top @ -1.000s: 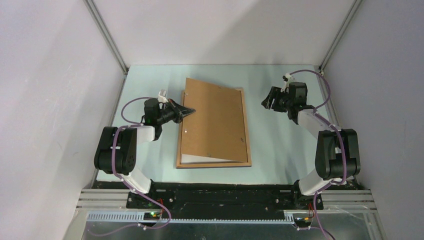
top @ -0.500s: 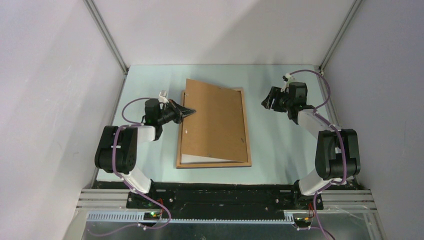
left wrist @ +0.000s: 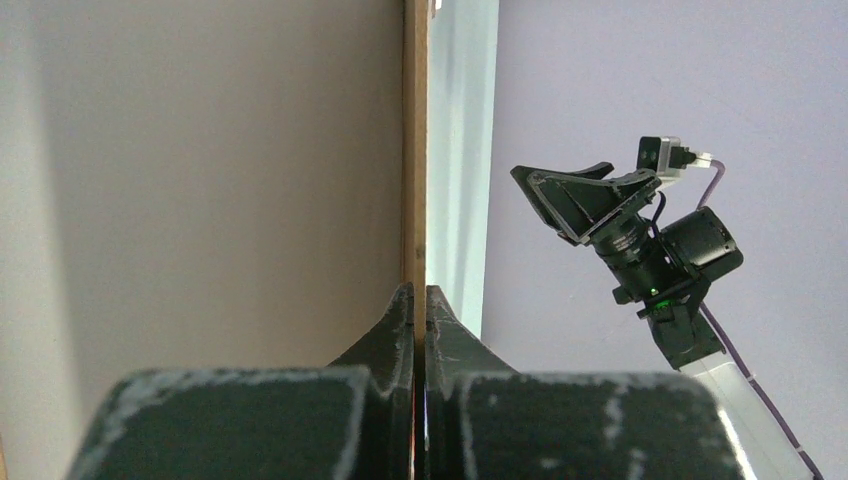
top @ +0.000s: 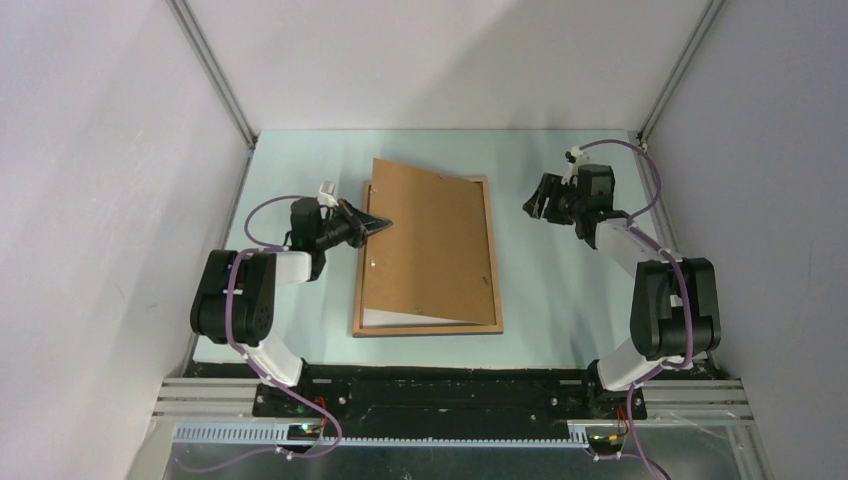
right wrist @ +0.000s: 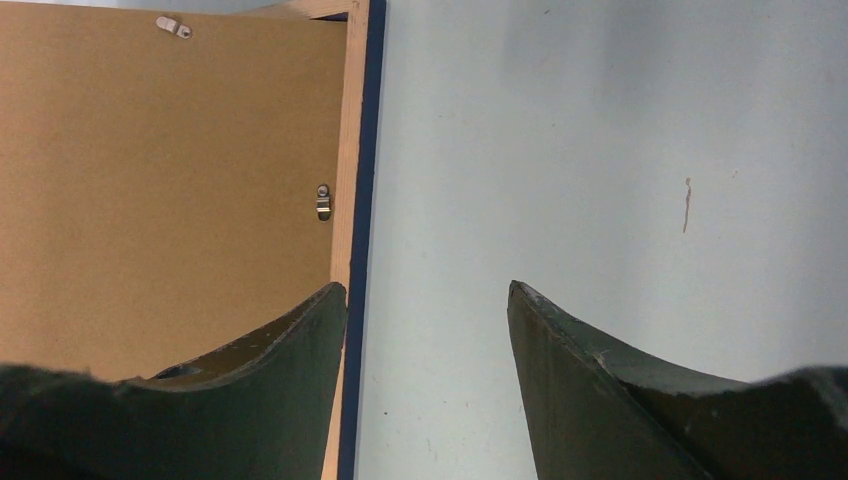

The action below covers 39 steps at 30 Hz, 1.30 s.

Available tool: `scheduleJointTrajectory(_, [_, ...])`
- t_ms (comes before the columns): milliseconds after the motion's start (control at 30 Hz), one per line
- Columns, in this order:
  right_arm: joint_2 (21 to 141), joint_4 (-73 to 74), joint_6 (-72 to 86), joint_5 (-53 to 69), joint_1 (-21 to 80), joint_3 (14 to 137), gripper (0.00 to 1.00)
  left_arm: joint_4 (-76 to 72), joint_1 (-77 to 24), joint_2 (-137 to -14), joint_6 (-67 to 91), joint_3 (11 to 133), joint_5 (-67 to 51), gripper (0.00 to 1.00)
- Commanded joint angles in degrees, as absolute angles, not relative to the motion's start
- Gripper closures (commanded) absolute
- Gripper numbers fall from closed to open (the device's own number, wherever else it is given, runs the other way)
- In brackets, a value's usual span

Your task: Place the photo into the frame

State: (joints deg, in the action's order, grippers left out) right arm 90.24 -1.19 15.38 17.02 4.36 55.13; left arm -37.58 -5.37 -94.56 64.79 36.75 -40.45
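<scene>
The frame [top: 494,262] lies flat mid-table, wood-brown face up, its right rail [right wrist: 349,150] showing a dark blue outer edge. A brown backing board [top: 430,245] is held tilted over it, left edge up, right edge down at the frame. My left gripper [top: 383,222] is shut on the board's left edge, which shows edge-on [left wrist: 415,150] between the closed jaws [left wrist: 420,292]. A narrow white strip [top: 400,318] under the board's near edge looks like the photo's plain reverse; its printed side is hidden. My right gripper [top: 540,200] hovers open just right of the frame [right wrist: 428,295], holding nothing.
The pale green table [top: 570,300] is walled by white panels on three sides. Small metal clips [right wrist: 322,203] sit on the backing board, near its edges. From the left wrist view the right arm [left wrist: 660,250] stands beyond the board.
</scene>
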Motion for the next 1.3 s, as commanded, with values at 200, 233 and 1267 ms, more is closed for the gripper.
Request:
scheduleJointTrajectory(200, [89.23,-3.79,15.31,16.87,4.29,54.16,0.35,-41.57,-6.46,-94.70,63.60,38.81,-42.42,1.00])
scheduleJointTrajectory(233, [89.24,-3.78,15.30,16.87,4.30,54.15,0.35,-41.57,-6.49,-94.73,63.57,38.88,-42.44,1.00])
scheduleJointTrajectory(1267, [89.51,-3.67,15.40,17.03,4.30,54.17,0.35,-26.45,-6.43,-96.83,54.74,43.21,-39.61,0.23])
